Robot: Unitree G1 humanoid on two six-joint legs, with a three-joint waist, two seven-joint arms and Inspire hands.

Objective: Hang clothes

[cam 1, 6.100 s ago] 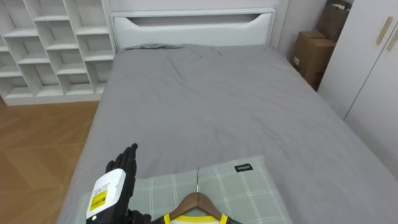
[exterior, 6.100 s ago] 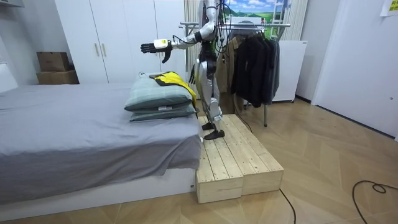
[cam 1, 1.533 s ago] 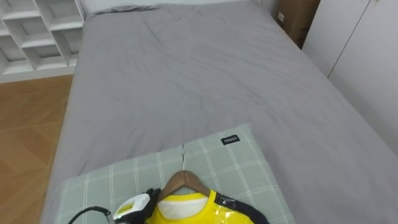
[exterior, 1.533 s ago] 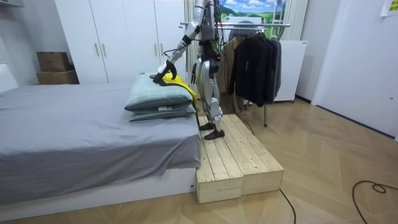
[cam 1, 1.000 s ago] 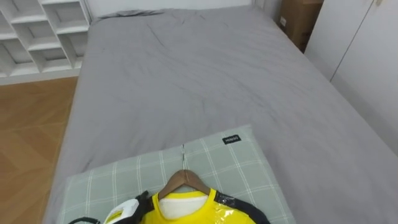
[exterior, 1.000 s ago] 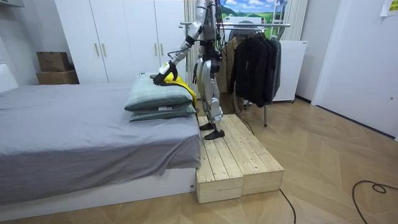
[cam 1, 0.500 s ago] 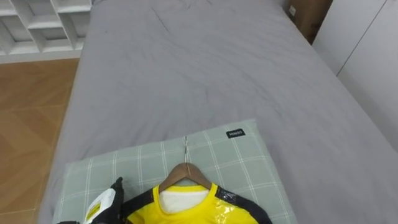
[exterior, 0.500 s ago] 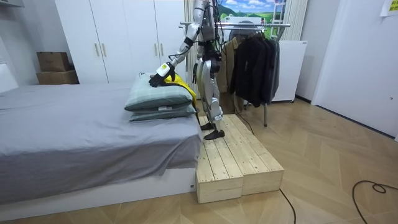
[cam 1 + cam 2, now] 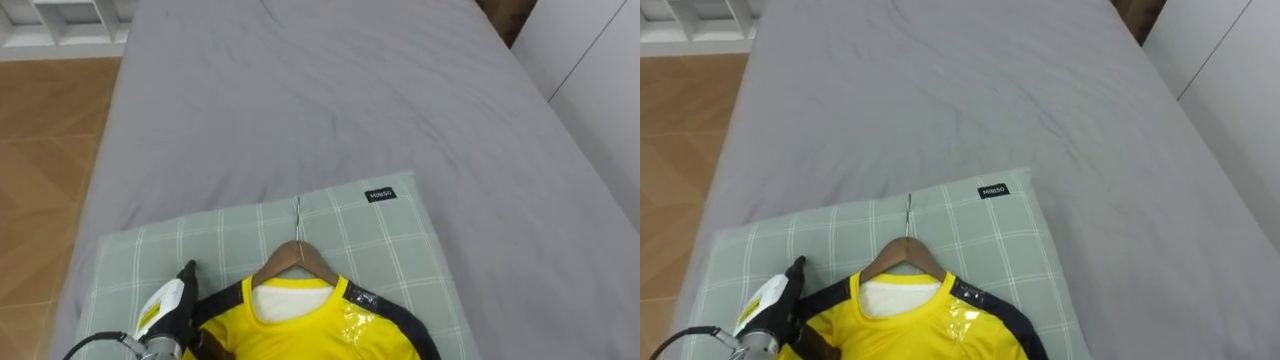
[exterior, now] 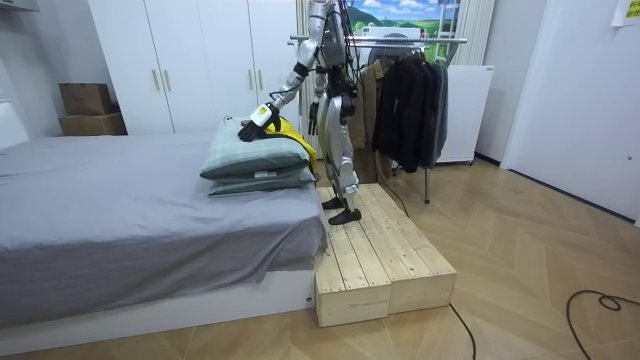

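A yellow shirt (image 9: 300,325) with black shoulder stripes lies on a wooden hanger (image 9: 295,258) on top of a green checked pillow (image 9: 400,240) at the bed's near end. The hanger's metal hook (image 9: 297,215) points toward the far end of the bed. My left hand (image 9: 165,310) rests on the pillow against the shirt's left shoulder, back upward. In the room view I stand on a wooden platform (image 10: 375,255) beside the bed, left arm stretched down to the shirt (image 10: 285,130), left hand (image 10: 255,122) on it.
The grey bed (image 9: 330,100) stretches ahead, with wooden floor (image 9: 40,150) on its left. Behind me stands a clothes rack (image 10: 400,40) with dark garments (image 10: 410,100). Two pillows (image 10: 250,158) are stacked. White wardrobes (image 10: 190,60) and cardboard boxes (image 10: 85,108) line the wall.
My left hand came down from above the bed to the shirt's left shoulder. The eye view has tipped downward; in the last half second the hand barely moved.
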